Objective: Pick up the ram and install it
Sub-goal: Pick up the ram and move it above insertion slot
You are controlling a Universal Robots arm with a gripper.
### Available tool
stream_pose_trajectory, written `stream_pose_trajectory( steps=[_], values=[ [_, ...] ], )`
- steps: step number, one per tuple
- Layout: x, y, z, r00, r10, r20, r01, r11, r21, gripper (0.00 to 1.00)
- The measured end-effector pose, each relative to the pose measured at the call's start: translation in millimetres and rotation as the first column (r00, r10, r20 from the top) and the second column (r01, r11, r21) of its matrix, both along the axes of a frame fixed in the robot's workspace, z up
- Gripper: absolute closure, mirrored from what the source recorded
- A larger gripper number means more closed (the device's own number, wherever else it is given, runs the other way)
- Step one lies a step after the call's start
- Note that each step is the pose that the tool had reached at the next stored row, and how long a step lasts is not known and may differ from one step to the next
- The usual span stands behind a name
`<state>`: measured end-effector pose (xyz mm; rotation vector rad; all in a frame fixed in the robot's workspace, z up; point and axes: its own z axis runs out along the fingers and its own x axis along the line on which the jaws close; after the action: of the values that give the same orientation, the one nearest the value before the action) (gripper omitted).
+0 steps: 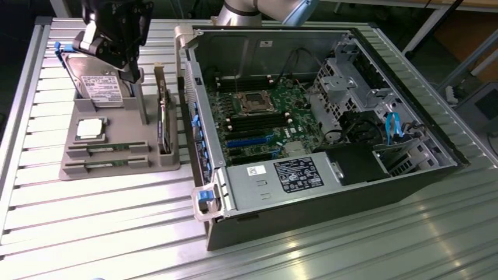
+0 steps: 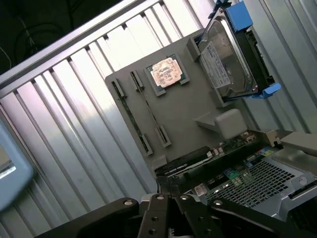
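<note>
The jaws were shut, empty; we judged the thin green circuit-board ram point(image 1: 109, 147) light, stiff, fragile, best gripped across its top edge.

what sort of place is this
Probably a robotics lab bench for computer assembly: an open computer case sits on a ribbed metal table, a grey holder beside it carries a hard drive, processor and ram, plus a robot arm.

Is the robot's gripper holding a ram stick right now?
No, both ram sticks lie in their slots on the gray holder, apart from the shut gripper.
</note>
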<state>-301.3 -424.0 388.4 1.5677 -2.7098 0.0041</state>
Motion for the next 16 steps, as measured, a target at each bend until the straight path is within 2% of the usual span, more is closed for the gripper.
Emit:
stream_pose_trajectory(
  steps=[7, 8, 11, 16],
  values=[
    [0.0, 0.0, -0.6, 0.9974, 0.072, -0.0003, -0.072, 0.9973, -0.0083, 0.91],
    [0.0, 0.0, -1.0, 0.9919, 0.127, -0.0012, -0.127, 0.9917, -0.0168, 0.91],
    [0.0, 0.0, -1.2, 0.9862, 0.166, -0.0018, -0.166, 0.9859, -0.0209, 0.91],
    [0.0, 0.0, -1.4, 0.9804, 0.197, -0.0024, -0.197, 0.9801, -0.0246, 0.91]
  ],
)
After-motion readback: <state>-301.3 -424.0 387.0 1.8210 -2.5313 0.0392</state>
